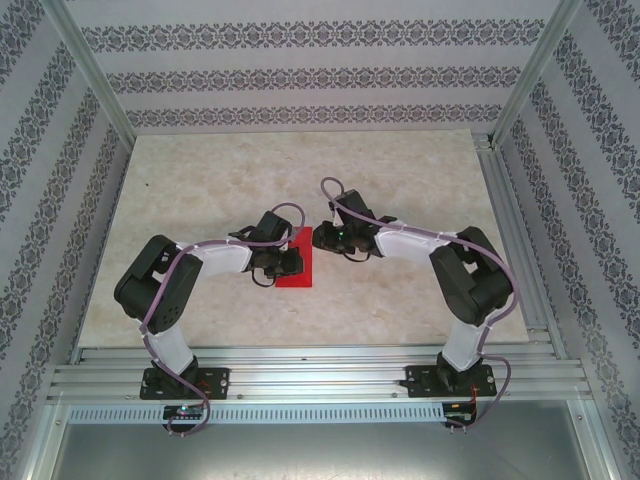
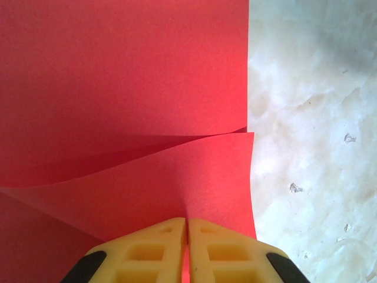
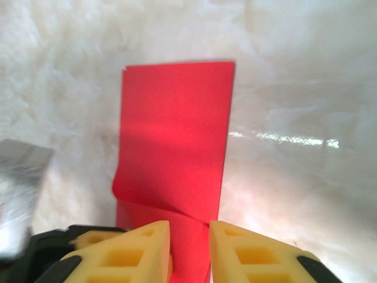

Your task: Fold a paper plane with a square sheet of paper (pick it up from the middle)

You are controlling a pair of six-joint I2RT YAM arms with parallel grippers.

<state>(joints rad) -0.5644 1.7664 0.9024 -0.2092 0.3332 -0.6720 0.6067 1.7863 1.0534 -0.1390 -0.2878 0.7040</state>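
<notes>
- Yellow-fingered left gripper [image 2: 187,227], bottom centre of its wrist view, is clenched on the curling flap of the thin bright red square sheet of paper [image 2: 123,71].
- Right gripper [image 3: 189,233] stands parted, straddling the sheet's edge, not pinching.
- Sheet lies doubled over, mid-frame overhead, on the pale marbled desk [image 2: 312,118].
- Judgement: align flap edges before pressing the crease.

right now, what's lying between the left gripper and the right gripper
The square sheet of paper, partly folded over, lies on the table between the left gripper and the right gripper, as the top external view shows.
</notes>
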